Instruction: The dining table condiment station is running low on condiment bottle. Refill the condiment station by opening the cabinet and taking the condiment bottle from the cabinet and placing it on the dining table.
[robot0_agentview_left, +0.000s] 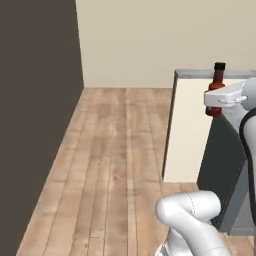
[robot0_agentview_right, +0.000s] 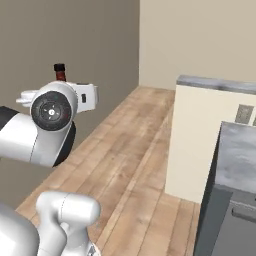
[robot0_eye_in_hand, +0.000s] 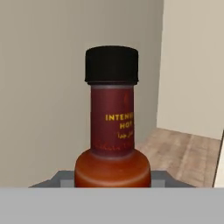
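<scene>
Left base view: the bottle (robot0_agentview_left: 217, 82) stands upright in the air at the right, its black cap above the white hand of the arm (robot0_agentview_left: 227, 96), which crosses in front of its dark red body. Behind it lies the grey top ledge of a cream-sided counter (robot0_agentview_left: 187, 130), and plank floor (robot0_agentview_left: 110, 165) stretches to the left toward a dark wall.

Right base view: the bottle (robot0_agentview_right: 60, 72) shows as a black cap and red neck poking up behind the arm's round white joint, at the left, over the plank floor (robot0_agentview_right: 135, 150). The counter (robot0_agentview_right: 200, 135) stands well apart on the right.

Hand view: the bottle (robot0_eye_in_hand: 112, 127) is upright and close, black cap on top, yellow lettering on its neck. The claw (robot0_eye_in_hand: 112, 181) is clamped on the bottle's lower body
</scene>
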